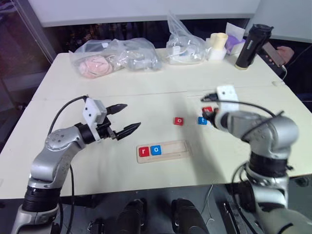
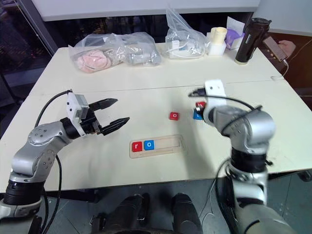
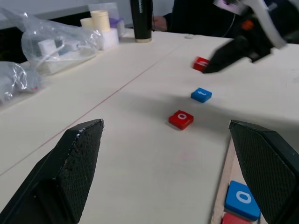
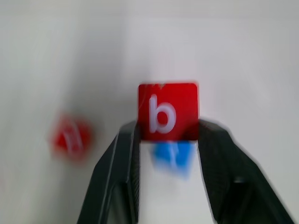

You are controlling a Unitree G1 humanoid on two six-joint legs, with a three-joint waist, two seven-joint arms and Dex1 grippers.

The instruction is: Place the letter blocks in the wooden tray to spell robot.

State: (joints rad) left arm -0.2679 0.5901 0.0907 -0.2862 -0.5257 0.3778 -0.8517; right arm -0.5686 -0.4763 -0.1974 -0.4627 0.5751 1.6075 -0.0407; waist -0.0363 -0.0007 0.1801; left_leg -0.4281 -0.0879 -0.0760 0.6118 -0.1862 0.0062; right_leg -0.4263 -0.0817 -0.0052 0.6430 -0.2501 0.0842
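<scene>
Left arm is bent at the elbow, forearm reaching inward and roughly level; the left tool (image 1: 123, 118) points sideways with its two black fingers spread wide, nothing between them. Right arm is folded, wrist angled downward; the right tool (image 4: 168, 133) has its fingers clamped on the red b block (image 4: 167, 112).

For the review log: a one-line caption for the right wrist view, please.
Right gripper shut on the red b block, held above the table over a blue block.
</scene>
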